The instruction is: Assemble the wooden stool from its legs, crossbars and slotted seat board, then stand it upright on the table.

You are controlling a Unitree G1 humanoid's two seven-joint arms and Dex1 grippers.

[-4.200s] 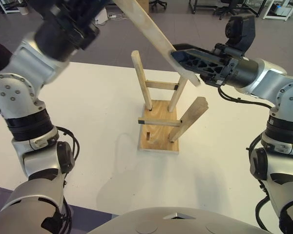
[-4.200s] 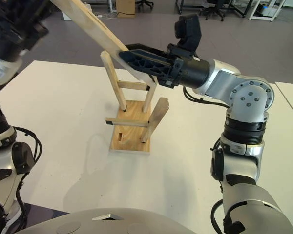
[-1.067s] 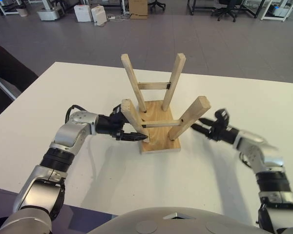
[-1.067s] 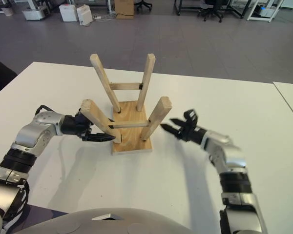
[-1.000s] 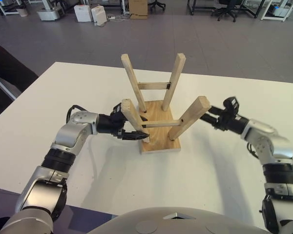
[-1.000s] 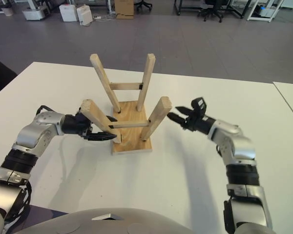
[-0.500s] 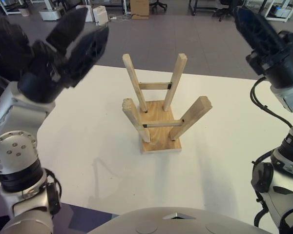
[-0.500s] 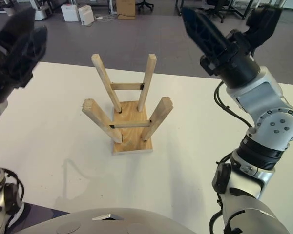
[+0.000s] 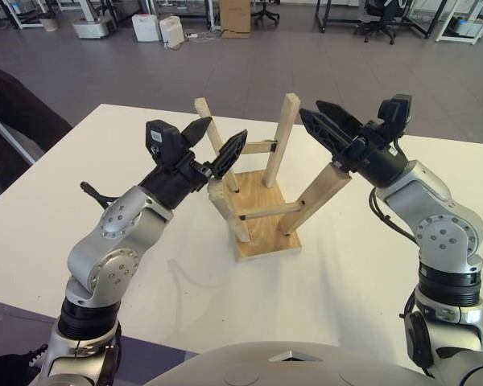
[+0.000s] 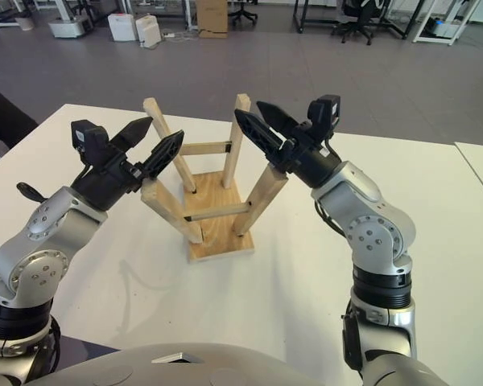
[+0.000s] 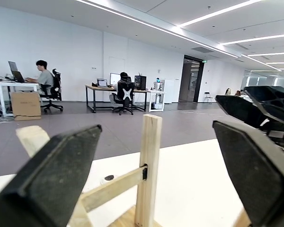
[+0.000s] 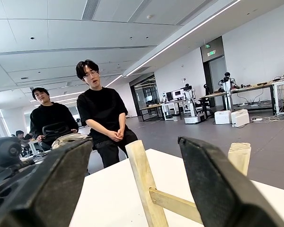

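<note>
The wooden stool stands upside down on the white table, its slotted seat board (image 9: 267, 238) flat and all legs pointing up, joined by crossbars (image 9: 267, 211). My left gripper (image 9: 227, 126) is open, hovering just above the near left leg (image 9: 228, 207). My right gripper (image 9: 309, 107) is open, above and behind the top of the near right leg (image 9: 318, 197). In the left wrist view, a far leg (image 11: 149, 170) and a crossbar (image 11: 113, 189) show between the wide-apart fingers (image 11: 52, 179). The right wrist view frames a leg (image 12: 144, 184) between its fingers (image 12: 222, 189).
The table (image 9: 145, 265) has bare surface on every side of the stool. Its far edge runs behind the stool, with open floor beyond. The near edge lies close to me.
Both arms have dropped from high up near the camera to the tops of the near legs. Both grippers stay open. The stool has turned slightly.
</note>
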